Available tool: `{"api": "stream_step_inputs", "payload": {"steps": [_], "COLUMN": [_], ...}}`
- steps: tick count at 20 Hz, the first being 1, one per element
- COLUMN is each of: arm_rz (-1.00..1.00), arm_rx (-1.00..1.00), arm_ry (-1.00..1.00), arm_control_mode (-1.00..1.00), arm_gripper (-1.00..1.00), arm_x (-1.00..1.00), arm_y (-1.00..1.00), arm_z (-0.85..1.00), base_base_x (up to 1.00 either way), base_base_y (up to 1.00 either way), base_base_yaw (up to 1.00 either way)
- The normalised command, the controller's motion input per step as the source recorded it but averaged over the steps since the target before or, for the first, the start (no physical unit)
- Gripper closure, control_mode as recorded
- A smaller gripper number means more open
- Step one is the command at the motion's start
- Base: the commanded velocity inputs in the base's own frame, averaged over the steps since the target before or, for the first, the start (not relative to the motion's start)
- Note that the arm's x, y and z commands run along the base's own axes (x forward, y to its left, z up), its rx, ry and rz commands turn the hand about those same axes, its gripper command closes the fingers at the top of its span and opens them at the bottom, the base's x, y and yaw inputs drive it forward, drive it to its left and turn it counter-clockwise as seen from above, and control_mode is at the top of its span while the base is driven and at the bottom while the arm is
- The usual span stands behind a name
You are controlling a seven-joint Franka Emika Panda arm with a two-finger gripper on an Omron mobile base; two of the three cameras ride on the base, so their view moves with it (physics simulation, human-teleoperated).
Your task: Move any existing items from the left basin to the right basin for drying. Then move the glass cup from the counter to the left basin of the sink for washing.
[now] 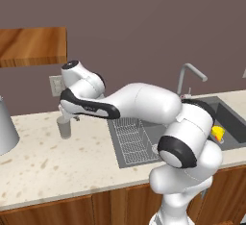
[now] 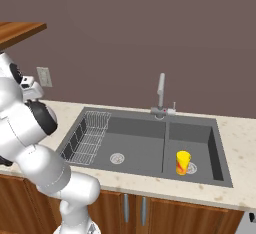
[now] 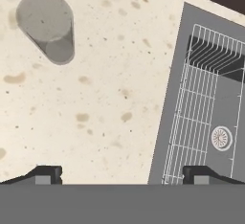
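Observation:
The glass cup (image 1: 64, 128) stands upright on the beige counter (image 1: 48, 161), left of the sink (image 1: 120, 157). My gripper (image 1: 68, 117) hovers just above and beside it, open and holding nothing. In the hand view the glass cup (image 3: 48, 27) sits at the upper left, away from the gap between my open fingertips (image 3: 45, 174), and the gripper (image 3: 122, 175) looks down on bare counter (image 3: 110, 98). The yellow red-banded item (image 2: 183, 163) stands upright in the right basin (image 2: 200, 143). The left basin (image 2: 140, 145) holds the wire rack (image 2: 92, 138) and a drain (image 2: 117, 158).
A large grey cone-shaped object (image 1: 5, 128) stands on the counter at the far left. The curved faucet (image 2: 161, 95) rises behind the sink's divider. A wall outlet (image 2: 44, 76) and a wooden shelf (image 1: 33, 46) are behind the counter.

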Motion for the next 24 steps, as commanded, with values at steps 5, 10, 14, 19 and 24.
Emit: {"api": "stream_step_inputs", "payload": {"steps": [5, 10, 14, 19, 24], "arm_rz": [0.00, 0.00, 0.00, 0.00, 0.00], "arm_rx": [0.00, 0.00, 0.00, 0.00, 0.00], "arm_ry": [0.00, 0.00, 0.00, 0.00, 0.00], "arm_control_mode": [-1.00, -1.00, -1.00, -1.00, -1.00], "arm_gripper": [-1.00, -1.00, -1.00, -1.00, -1.00], "arm_x": [0.08, 0.05, 0.01, 0.00, 0.00], "arm_y": [0.08, 0.08, 0.05, 0.02, 0.00], "arm_z": [0.00, 0.00, -0.01, -0.02, -0.03], "base_base_x": [0.00, 0.00, 0.00, 0.00, 0.00], "base_base_y": [0.00, 0.00, 0.00, 0.00, 0.00], "base_base_yaw": [0.00, 0.00, 0.00, 0.00, 0.00]}}
